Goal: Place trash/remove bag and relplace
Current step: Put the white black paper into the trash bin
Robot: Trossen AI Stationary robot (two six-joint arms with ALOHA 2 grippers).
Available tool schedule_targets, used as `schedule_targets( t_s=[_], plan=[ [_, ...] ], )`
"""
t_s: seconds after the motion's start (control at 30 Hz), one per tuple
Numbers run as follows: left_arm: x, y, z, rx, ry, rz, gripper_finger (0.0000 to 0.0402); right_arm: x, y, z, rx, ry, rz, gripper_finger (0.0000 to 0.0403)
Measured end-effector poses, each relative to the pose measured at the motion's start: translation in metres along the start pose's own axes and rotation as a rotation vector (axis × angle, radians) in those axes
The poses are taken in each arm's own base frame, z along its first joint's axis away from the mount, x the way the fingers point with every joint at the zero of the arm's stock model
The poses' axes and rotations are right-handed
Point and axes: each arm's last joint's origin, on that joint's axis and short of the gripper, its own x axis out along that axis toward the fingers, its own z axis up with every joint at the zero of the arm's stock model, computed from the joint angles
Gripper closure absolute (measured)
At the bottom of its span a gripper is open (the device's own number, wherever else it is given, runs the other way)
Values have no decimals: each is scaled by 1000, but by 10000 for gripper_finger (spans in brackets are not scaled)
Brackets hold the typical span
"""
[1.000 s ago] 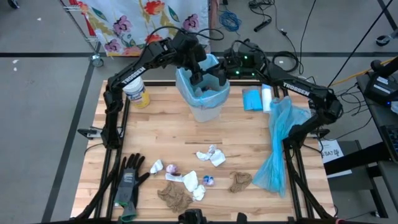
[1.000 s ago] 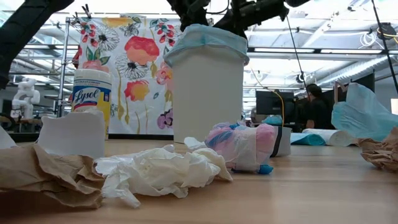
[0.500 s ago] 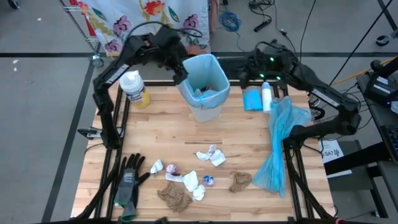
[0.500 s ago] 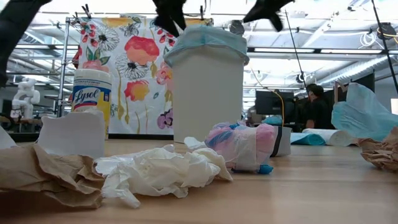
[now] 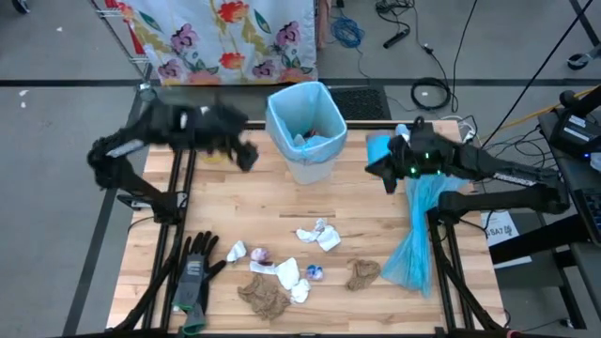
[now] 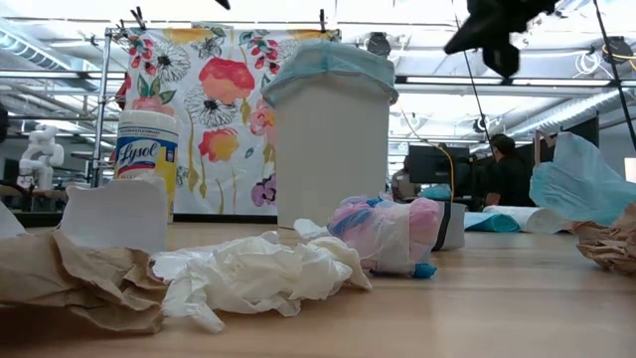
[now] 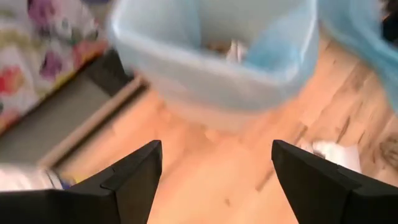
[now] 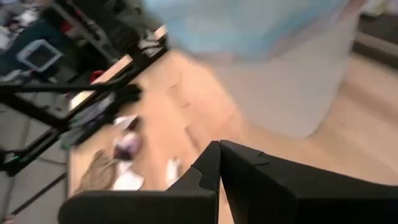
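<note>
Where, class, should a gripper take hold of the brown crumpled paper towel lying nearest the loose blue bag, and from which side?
Probably from straight above, pinching the raised crumpled ridge at the middle of the brown paper towel. It lies low and apart from the other scraps on the table, with the blue bag close beside it, so a sideways approach looks cramped.

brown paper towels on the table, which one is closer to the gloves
The brown paper towel at the front left, right beside the gloves. The other brown wad lies farther right, toward the loose blue bag.
</note>
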Motion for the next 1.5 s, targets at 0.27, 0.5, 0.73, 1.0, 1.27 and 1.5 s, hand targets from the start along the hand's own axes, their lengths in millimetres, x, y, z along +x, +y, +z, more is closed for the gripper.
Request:
schedule_targets(
  t_s=[0.27, 0.5, 0.73, 1.0, 1.27, 1.5],
  plan=[
    [57, -49, -107, -159, 172, 72, 100, 13, 16, -43, 15, 53, 44, 403],
    [98, -73, -182, -293, 308, 35, 130, 20, 30, -59, -2, 95, 26, 403],
    [108, -79, -217, -532, 415, 46, 142, 39, 34, -74, 72, 164, -92, 403],
    [118, -88, -225, -707, 465, 123, 142, 54, 37, -88, 52, 248, -148, 403],
    [146, -101, -244, -725, 609, 266, 142, 55, 40, -91, 38, 261, -137, 403],
    [170, -109, -253, -737, 682, 331, 142, 55, 40, -91, 32, 264, -134, 403]
  ],
)
